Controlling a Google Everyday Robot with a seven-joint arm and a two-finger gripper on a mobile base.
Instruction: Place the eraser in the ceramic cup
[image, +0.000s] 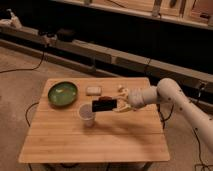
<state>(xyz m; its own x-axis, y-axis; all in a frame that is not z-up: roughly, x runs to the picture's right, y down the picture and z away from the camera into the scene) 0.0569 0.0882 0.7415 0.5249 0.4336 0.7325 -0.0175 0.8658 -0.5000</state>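
Observation:
The eraser (103, 105), a flat black block, is held level in the air just right of and slightly above the ceramic cup (86, 114). The cup is small, white and round, and stands on the wooden table (95, 142) near its middle. My gripper (120, 105) reaches in from the right on a white arm (172, 95) and is shut on the eraser's right end. The eraser's left end reaches about the cup's right rim.
A wide green bowl (63, 94) sits at the table's back left. A small white rounded block (93, 90) lies behind the cup. The reddish-brown oblong thing is mostly hidden behind the eraser. Floor surrounds the table; a dark bench runs behind.

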